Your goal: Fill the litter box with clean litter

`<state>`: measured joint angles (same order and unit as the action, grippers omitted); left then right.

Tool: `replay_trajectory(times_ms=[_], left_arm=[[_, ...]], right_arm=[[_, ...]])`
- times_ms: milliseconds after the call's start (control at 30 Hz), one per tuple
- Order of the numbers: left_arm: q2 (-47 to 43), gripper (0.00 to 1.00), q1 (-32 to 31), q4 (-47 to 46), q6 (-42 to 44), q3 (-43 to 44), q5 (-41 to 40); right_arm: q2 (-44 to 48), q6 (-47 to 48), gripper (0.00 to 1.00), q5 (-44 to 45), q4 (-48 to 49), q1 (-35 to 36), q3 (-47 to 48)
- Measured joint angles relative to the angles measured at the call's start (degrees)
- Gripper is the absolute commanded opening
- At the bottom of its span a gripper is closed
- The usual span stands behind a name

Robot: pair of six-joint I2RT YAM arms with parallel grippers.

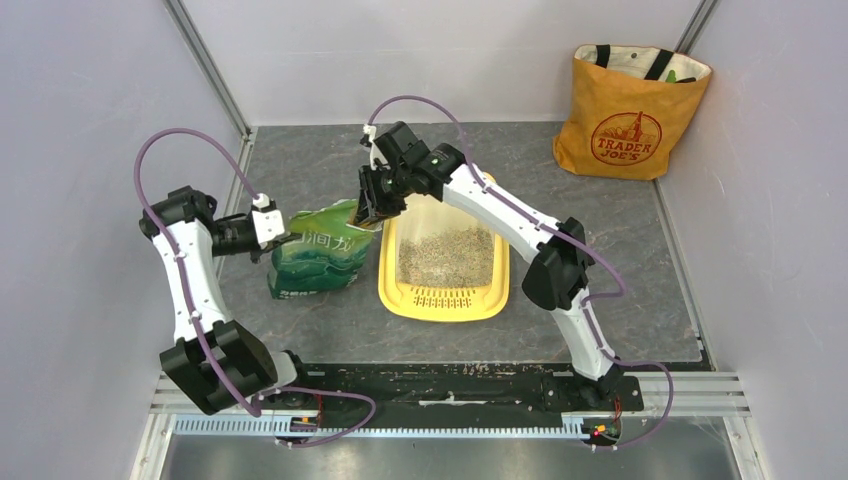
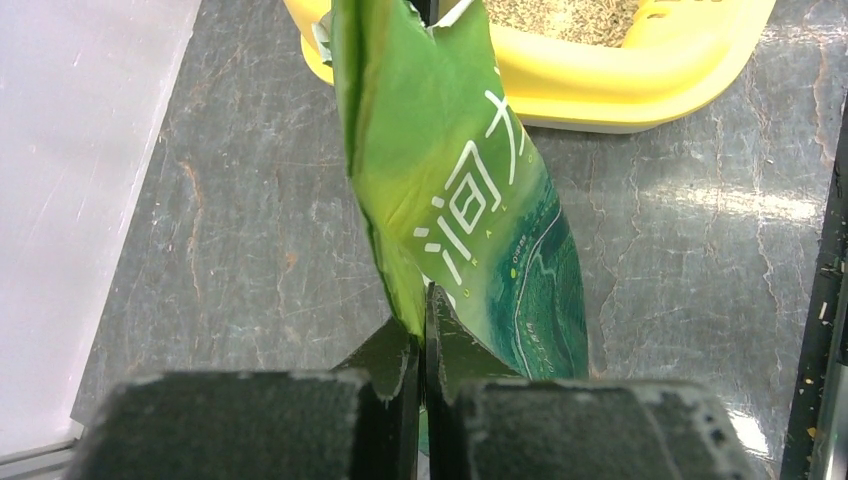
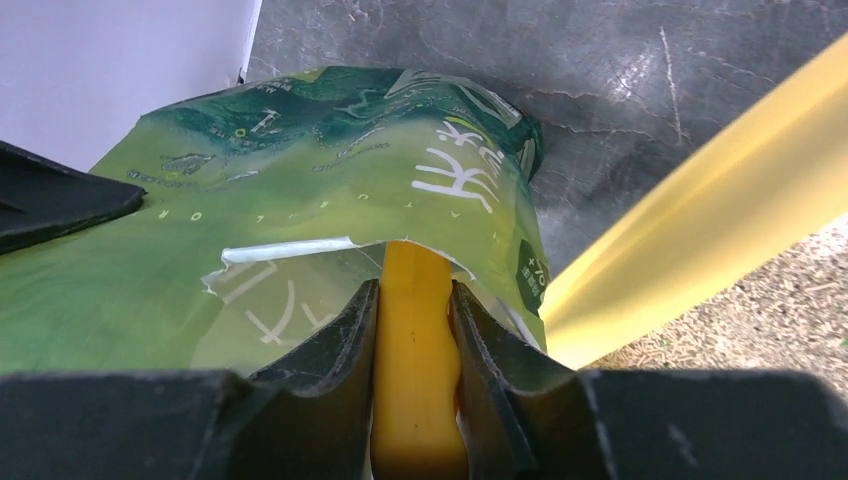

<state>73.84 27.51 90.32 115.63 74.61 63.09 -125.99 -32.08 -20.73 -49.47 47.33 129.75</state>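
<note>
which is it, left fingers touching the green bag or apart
Touching: left wrist view shows the left fingers pinched shut on the green bag.

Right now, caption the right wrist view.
Right gripper clamps a yellow handle dipped into the green bag, litter box alongside.

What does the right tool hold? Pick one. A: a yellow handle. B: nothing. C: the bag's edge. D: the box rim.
A: the right tool is shut on a yellow handle that runs into the bag.
</note>
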Motion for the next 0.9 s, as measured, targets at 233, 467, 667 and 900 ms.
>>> replay_trajectory(times_ms=[233,467,667,900], left_arm=[[-0.02,0.02,-0.92,-0.04,0.04,0.00,-0.28],[-0.33,0.02,-2.38,-1.70,-0.48,-0.48,-1.16],[-3.39,0.02,-4.87,-7.10,-4.52,-3.80,-1.70],[-4.70,0.02,-6.34,-12.76,-11.13,-5.68,-1.77]], right_arm=[[-1.36,-1.22,0.00,-1.05,3.30,0.98,-1.16],[-5.81,-3.43,0.00,-5.22,7.80,1.09,0.42],[-7.37,-5.20,0.00,-8.87,12.33,1.11,-0.76],[-6.62,-9.27,0.00,-15.74,26.08,0.11,-10.10]])
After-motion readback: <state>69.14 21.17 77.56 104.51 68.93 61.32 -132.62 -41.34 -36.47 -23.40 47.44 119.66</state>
